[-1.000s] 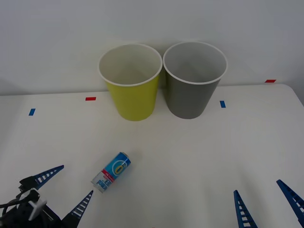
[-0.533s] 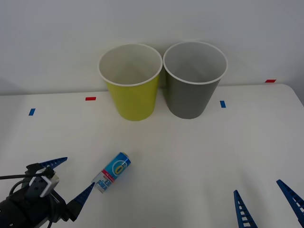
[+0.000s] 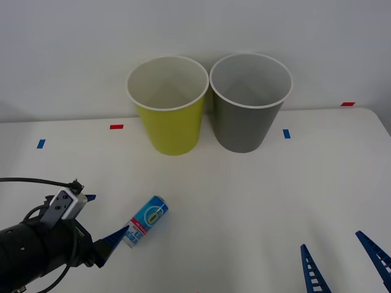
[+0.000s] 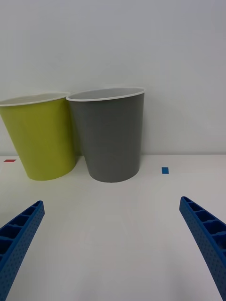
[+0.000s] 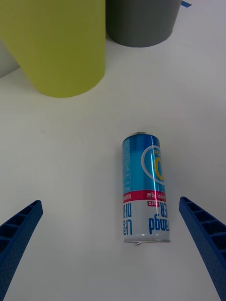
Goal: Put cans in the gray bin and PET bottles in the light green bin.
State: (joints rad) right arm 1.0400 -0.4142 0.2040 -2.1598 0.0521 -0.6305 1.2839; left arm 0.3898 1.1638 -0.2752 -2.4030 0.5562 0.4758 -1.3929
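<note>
At the near left of the white surface (image 3: 256,195) the left claw (image 3: 102,218) is held well above it, its blue ribbed fingers (image 5: 19,235) spread wide. One fingertip is well higher than the near silver end of the blue drink can (image 3: 145,221), not touching it. The can lies on its side on the surface, its length angled away toward the bins, and in the left wrist view it sits between the two spread fingers, nearer one of them. Well beyond it, by the back wall, the light green bin (image 3: 169,105) stands upright. The gray bin (image 3: 249,102) stands upright right beside it. At the near right edge the right claw (image 3: 342,264) is also spread apart, holding nothing.
</note>
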